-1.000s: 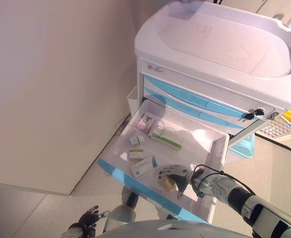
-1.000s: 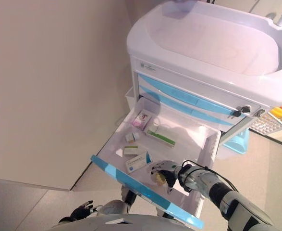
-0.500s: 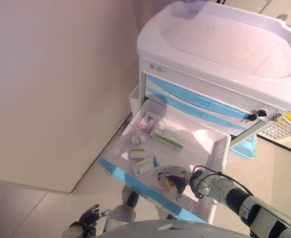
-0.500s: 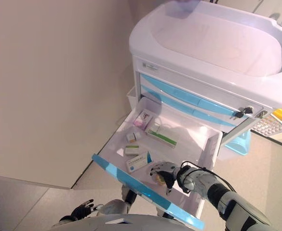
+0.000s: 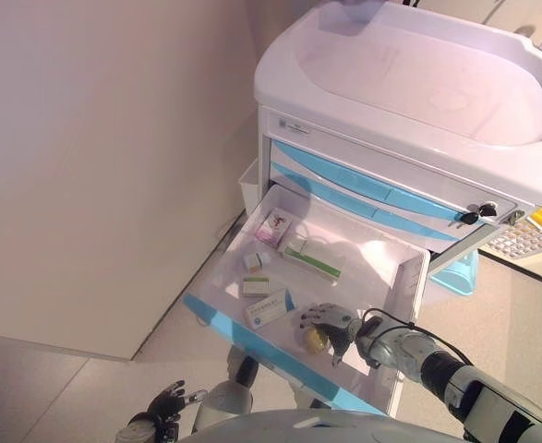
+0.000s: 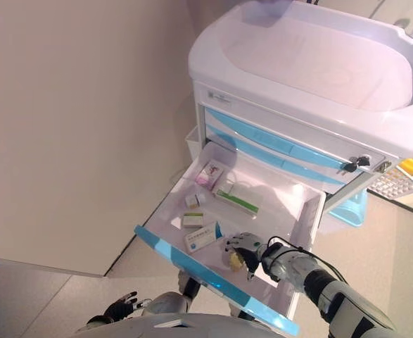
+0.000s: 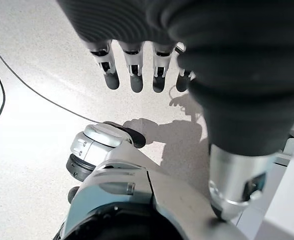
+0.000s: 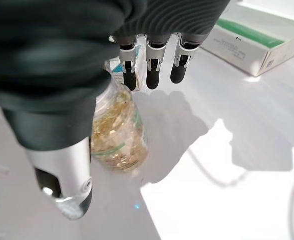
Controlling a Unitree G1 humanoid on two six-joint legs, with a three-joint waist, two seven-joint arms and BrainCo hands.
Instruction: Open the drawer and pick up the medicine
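The cart's white drawer [image 5: 381, 268] with a blue front [image 5: 261, 346] stands pulled out. A small clear medicine bottle [image 5: 315, 341] of yellowish capsules lies on its side near the drawer's front. My right hand [image 5: 332, 322] hovers just above it, open. In the right wrist view the bottle [image 8: 117, 132] lies between the thumb [image 8: 61, 170] and the straight fingers [image 8: 152, 70], and nothing is curled round it. My left hand [image 5: 165, 404] hangs low by the floor with relaxed fingers [image 7: 135, 70] and holds nothing.
Several medicine boxes lie in the drawer: a pink one [image 5: 272, 227], a long green-striped one [image 5: 312, 261], and a white and blue one [image 5: 267, 309] beside the bottle. Closed blue-fronted drawers [image 5: 372, 189] with keys [image 5: 478, 213] sit above. A wall [image 5: 104, 166] stands left of the cart.
My right hand has drawn back slightly from the bottle, which now shows more plainly beneath the fingers. The view shifted a little at first. The left hand has not moved.
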